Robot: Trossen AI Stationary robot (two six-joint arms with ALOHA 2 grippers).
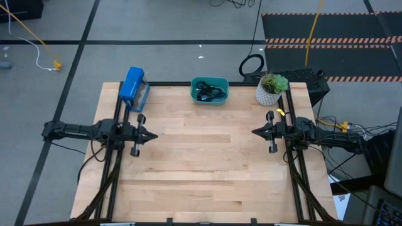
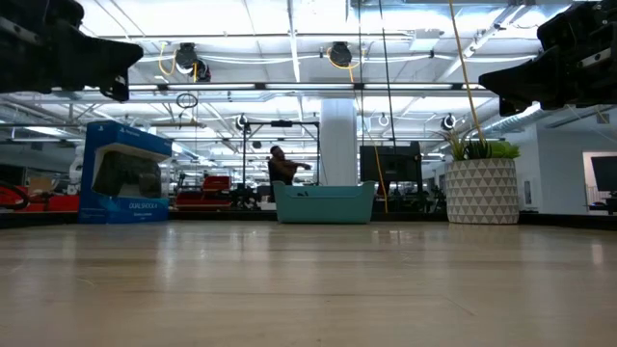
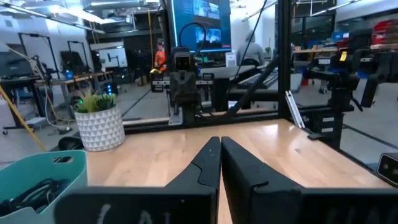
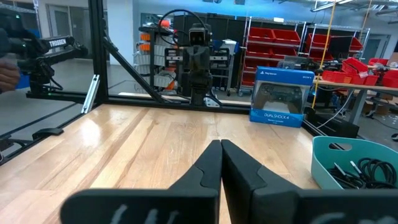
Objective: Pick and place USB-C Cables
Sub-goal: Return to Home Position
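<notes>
Homing, I judge: left gripper and right gripper hover empty, fingers pressed together. USB-C cables sit in teal bin (next: just park).

Light wood table, three items along the far edge. Blue PlayStation controller box stands upright at the far-left corner, teal bin mid-edge, potted plant in a white patterned pot at the far-right corner.
</notes>
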